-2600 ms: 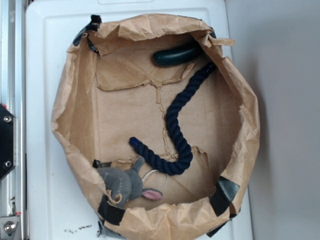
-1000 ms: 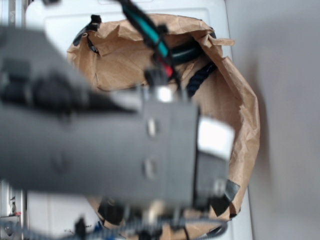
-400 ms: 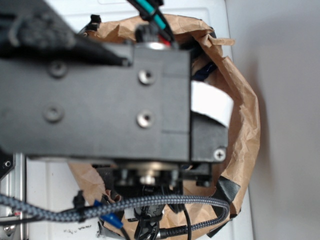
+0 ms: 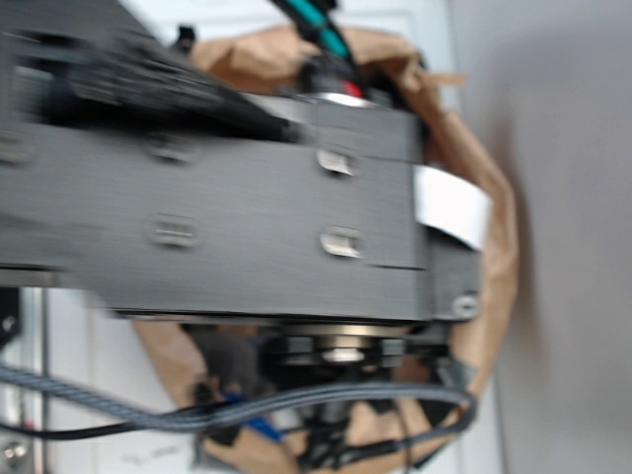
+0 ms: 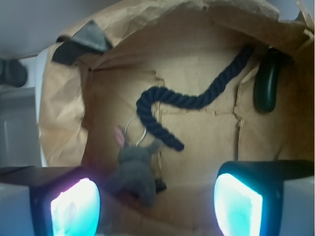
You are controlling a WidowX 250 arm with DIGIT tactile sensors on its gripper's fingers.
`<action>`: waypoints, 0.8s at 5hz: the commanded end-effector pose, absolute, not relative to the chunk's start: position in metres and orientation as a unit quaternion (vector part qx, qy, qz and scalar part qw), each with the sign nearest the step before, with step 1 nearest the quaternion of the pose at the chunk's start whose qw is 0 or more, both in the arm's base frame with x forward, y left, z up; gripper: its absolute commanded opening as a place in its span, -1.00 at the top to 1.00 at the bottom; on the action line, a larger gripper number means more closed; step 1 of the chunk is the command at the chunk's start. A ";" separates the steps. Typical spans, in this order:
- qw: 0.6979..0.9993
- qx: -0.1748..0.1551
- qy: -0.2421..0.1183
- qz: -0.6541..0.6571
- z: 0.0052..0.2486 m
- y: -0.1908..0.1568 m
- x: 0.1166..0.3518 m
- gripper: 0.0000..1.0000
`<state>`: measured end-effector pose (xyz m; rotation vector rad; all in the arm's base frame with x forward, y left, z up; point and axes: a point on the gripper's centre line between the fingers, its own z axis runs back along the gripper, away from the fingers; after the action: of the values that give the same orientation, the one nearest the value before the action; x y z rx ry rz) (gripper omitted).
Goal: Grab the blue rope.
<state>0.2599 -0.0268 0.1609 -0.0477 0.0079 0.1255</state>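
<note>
The blue rope [image 5: 189, 102] lies in a long curve on the floor of a brown paper bag [image 5: 197, 59], one end near the bag's far right wall, the other hooked back toward the middle. My gripper [image 5: 155, 204] hangs above the bag, open, its two glowing pads [image 5: 75, 209] wide apart with nothing between them. The rope sits ahead of the pads, apart from them. In the exterior view the blurred black arm [image 4: 227, 217] covers the bag's inside, and the rope is hidden there.
A grey plush mouse [image 5: 133, 167] with a metal ring lies just beyond the left pad. A dark green cucumber-shaped object [image 5: 267, 86] leans at the bag's right wall. The crumpled bag walls [image 4: 494, 247] ring everything; a grey braided cable [image 4: 247, 405] hangs under the arm.
The arm swung in over the bag from the left and now covers most of the exterior view; it keeps shifting right and is blurred. The rope has not moved.
</note>
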 end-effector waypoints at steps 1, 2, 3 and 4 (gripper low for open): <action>0.986 -0.008 -0.029 0.164 0.150 0.012 0.293 -1.00; 0.967 -0.039 -0.030 0.251 0.146 0.024 0.289 -1.00; 0.957 -0.056 -0.036 0.282 0.126 0.025 0.287 -1.00; 0.951 -0.064 -0.031 0.301 0.104 0.030 0.285 -1.00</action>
<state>0.2818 0.0171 0.0940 -0.1288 -0.0221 0.5836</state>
